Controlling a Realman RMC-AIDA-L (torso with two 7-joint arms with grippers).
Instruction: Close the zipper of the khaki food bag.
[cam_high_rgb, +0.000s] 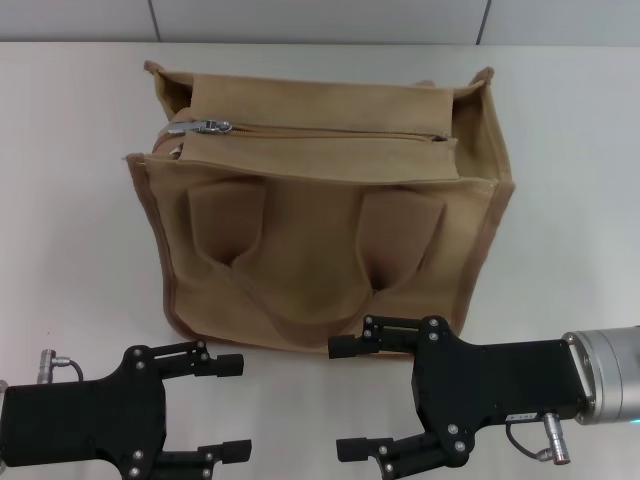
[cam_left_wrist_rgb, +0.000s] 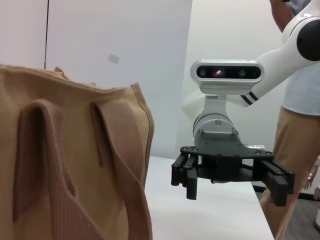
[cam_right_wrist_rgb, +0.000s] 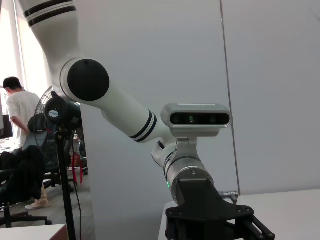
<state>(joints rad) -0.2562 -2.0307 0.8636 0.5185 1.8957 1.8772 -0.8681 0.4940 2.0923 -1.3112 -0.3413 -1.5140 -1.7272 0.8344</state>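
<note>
Head view, nearest edge: left black two-finger gripper (cam_high_rgb: 220, 410) at lower left, jaws spread wide, nothing between them, fingers pointing right across the white tabletop (cam_high_rgb: 80, 250). Right black gripper (cam_high_rgb: 360, 395) at lower centre-right, also wide open and empty, fingers pointing left; silver wrist housing (cam_high_rgb: 605, 375) trails off the right edge. Both arms lie low and level over the table, wrists toward the outer edges.

Upper finger of the right gripper sits just beside the bag's bottom front edge; can't tell if it touches. Left gripper is apart from the bag, with bare table between them.

Boxy tan canvas khaki food bag (cam_high_rgb: 320, 210) with brown trim stands upright mid-table, looped handle facing the robot. Open table to its left and right, a narrower strip behind it up to the grey wall (cam_high_rgb: 320, 20).

Long tan zipper (cam_high_rgb: 330, 131) runs left-right along the top panel. Silver metal pull tab (cam_high_rgb: 207, 127) sits at the left end; track to its right looks closed.

Left wrist view: bag's side and handles (cam_left_wrist_rgb: 75, 165) fill the near frame, right gripper (cam_left_wrist_rgb: 230, 177) beyond it, open, over the table.

Right wrist view: left arm's white elbow and wrist (cam_right_wrist_rgb: 125, 120) bent downward.
</note>
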